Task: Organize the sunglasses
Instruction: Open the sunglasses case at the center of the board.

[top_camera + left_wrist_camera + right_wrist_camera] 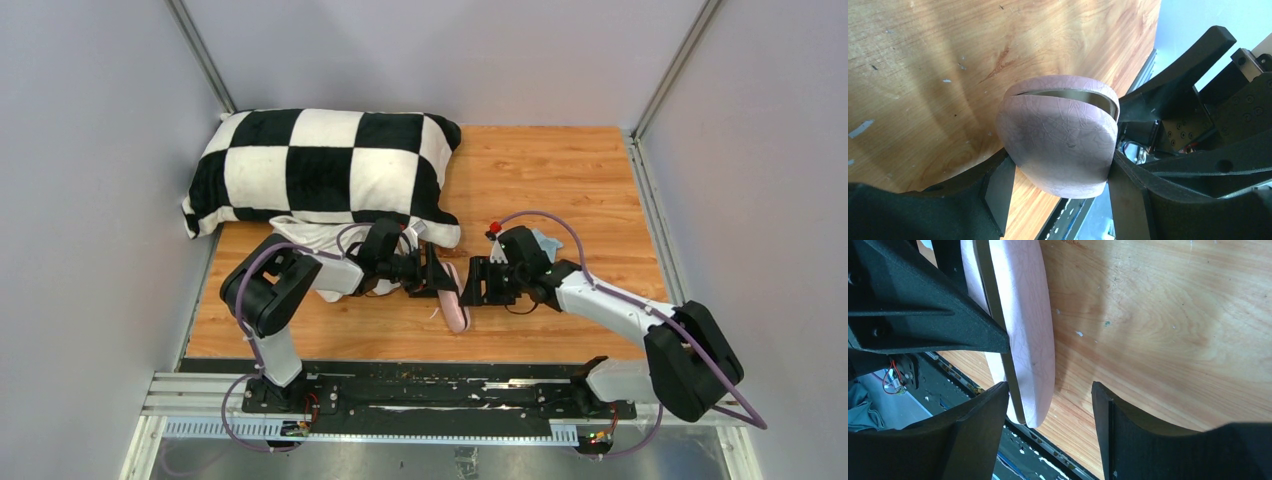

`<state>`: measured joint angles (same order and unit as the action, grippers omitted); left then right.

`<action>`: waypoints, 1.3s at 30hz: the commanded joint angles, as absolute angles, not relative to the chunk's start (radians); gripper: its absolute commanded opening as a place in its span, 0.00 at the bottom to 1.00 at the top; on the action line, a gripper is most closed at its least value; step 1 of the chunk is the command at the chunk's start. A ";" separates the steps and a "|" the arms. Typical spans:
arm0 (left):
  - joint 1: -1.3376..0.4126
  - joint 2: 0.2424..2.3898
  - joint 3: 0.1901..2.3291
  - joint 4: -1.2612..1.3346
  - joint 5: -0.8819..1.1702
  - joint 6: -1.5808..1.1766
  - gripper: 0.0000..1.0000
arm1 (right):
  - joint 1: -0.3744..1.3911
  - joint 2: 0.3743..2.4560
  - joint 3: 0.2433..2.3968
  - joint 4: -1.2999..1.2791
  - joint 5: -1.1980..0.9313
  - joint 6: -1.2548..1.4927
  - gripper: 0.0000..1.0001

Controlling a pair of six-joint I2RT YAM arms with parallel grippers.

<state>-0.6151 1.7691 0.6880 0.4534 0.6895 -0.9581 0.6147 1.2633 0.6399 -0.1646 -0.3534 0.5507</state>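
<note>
Pink case [1058, 145], seemingly ajar | left gripper [1060, 197] clamping | right gripper [1050, 427] spread

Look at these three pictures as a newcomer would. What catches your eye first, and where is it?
The black-and-white checkered pillow at the back left of the wooden table stands out most. Near the middle of the table's front, the left gripper clamps a pink case whose lid is slightly ajar. The right gripper is open close beside it.
</note>
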 commanded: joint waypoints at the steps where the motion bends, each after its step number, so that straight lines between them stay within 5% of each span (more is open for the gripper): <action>1: -0.624 1.795 0.690 0.460 0.704 -0.937 0.00 | 0.633 1.288 0.631 -0.137 -0.308 0.570 0.65; 12: -0.624 1.776 0.681 0.460 0.733 -0.902 0.00 | 0.627 1.318 0.594 -0.080 -0.338 0.601 0.51; 39: -0.624 1.790 0.681 0.460 0.775 -0.882 0.00 | 0.596 1.290 0.620 -0.125 -0.317 0.548 0.58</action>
